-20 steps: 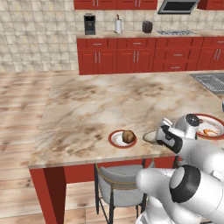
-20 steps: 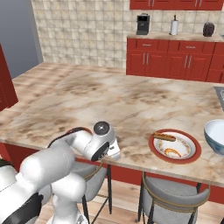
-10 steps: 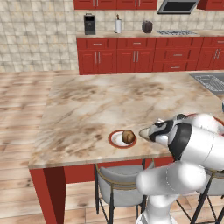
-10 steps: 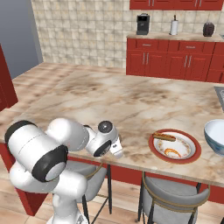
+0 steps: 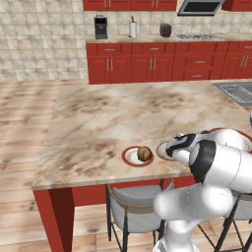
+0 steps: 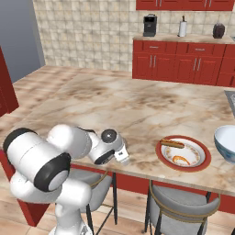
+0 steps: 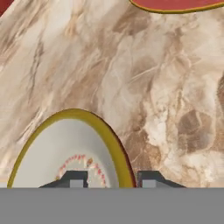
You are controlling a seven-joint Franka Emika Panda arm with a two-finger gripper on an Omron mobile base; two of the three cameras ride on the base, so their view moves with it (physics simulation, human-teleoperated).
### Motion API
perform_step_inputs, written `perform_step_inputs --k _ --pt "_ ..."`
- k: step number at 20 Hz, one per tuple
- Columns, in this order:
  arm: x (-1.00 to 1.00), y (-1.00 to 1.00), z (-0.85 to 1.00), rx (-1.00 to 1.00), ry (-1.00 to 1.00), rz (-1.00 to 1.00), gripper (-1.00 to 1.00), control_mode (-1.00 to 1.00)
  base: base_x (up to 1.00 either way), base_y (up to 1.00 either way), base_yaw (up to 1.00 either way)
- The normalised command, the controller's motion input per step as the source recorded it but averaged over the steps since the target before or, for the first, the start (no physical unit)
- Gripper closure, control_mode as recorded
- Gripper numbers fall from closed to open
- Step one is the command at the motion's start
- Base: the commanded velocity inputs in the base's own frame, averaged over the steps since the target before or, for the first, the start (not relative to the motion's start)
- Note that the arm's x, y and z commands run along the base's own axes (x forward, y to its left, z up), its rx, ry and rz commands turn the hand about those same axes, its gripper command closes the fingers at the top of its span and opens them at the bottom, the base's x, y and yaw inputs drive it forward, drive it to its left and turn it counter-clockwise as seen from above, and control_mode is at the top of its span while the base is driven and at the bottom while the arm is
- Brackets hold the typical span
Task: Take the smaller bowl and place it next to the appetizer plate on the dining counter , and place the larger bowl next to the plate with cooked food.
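Since a second ago the arm has swung lower over the bowl (image 7: 70, 151) beside the plate (image 5: 137, 156) — jaws apart, straddling its rim. Stiff, probably light and slick — best pinched at the rim.

A black coffee machine (image 5: 100, 27) stands on the back counter, over the red base cabinets (image 5: 147, 61), with a white paper-towel roll (image 5: 132, 29) nearby. Grey stools (image 6: 183, 213) sit below. A sink (image 5: 237, 92) lies at right.

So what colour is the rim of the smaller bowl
Mustard yellow-brown around a pale inside, clearest in the hand view: the smaller bowl.
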Motion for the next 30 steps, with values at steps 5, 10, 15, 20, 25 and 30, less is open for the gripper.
perform_step_inputs --k 5,10,15,20,25,30 --pt "0.00 0.00 1.00 -0.14 0.00 0.11 -1.00 -1.00 0.00 0.00 0.00" --pt "-0.48 -0.01 1.00 -0.13 0.03 0.09 -1.00 -1.00 0.00 0.00 0.00" --pt "-0.74 -0.09 1.00 -0.03 0.00 0.07 -1.00 -1.00 0.00 0.00 0.00" --pt "-0.79 -0.59 0.89 0.00 -0.01 0.08 -1.00 -1.00 0.00 0.00 0.00" --pt "-0.89 -0.78 0.68 0.00 0.00 0.02 -1.00 -1.00 0.00 0.00 0.00" --pt "-0.99 -0.61 0.54 0.00 0.00 0.00 -1.00 -1.00 0.00 0.00 0.00"
